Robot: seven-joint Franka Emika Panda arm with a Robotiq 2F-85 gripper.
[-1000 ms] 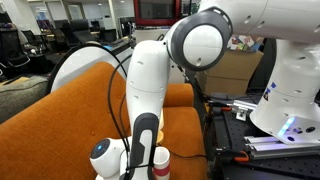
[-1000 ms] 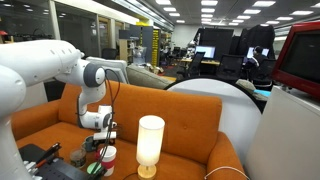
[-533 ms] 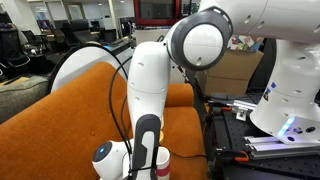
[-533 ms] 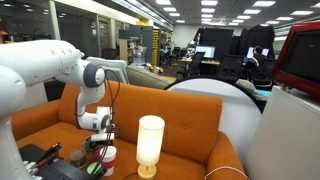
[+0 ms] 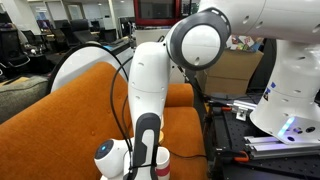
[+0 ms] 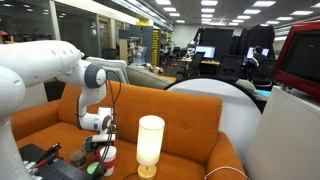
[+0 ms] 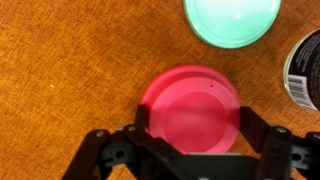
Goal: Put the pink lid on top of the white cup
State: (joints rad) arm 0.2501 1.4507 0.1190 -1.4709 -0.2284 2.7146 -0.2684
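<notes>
In the wrist view the pink lid (image 7: 190,108) lies flat, round face up, over the orange fabric. My gripper (image 7: 192,128) has one black finger at its left edge and one at its right edge, both touching, so it is shut on the lid. The white cup does not show in the wrist view; anything under the lid is hidden. In an exterior view the gripper (image 6: 98,141) points straight down over the sofa seat, with a small white and pink shape (image 6: 107,155) just below it. That is the white cup.
A mint-green round object (image 7: 232,18) lies just beyond the lid, and a dark can (image 7: 306,68) stands at the right edge. A tall cream cylinder (image 6: 150,143) stands on the orange sofa (image 6: 190,125) near the gripper. Dark equipment (image 5: 240,130) sits beside the sofa.
The wrist has sunk very slightly towards the seat. The lid stays between the fingers.
</notes>
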